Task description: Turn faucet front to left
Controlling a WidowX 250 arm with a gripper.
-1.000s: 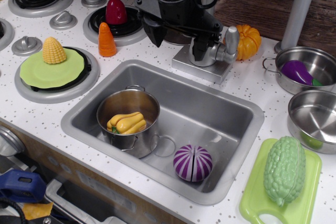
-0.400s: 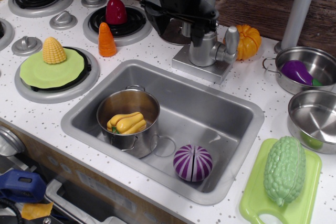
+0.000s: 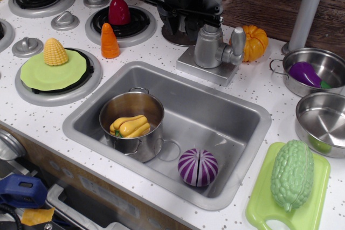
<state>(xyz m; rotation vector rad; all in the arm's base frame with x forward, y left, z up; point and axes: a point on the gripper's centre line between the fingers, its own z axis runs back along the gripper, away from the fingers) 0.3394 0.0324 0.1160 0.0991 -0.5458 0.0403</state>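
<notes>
Across the near middle of the counter lay the steel sink [image 3: 245, 112], holding a pot [image 3: 131, 112] at its left and a purple onion [image 3: 198, 167] at its near right. Behind its far rim stood the faucet [image 3: 211, 47] on its square base, lever pointing right. My gripper [image 3: 186, 22] hung just above and left of the faucet body; I could not tell how far its jaws were parted.

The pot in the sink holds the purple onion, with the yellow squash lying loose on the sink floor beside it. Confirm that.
Not right. In observation.image, the pot in the sink holds the yellow squash, and the purple onion lies loose on the sink floor beside it.
</notes>
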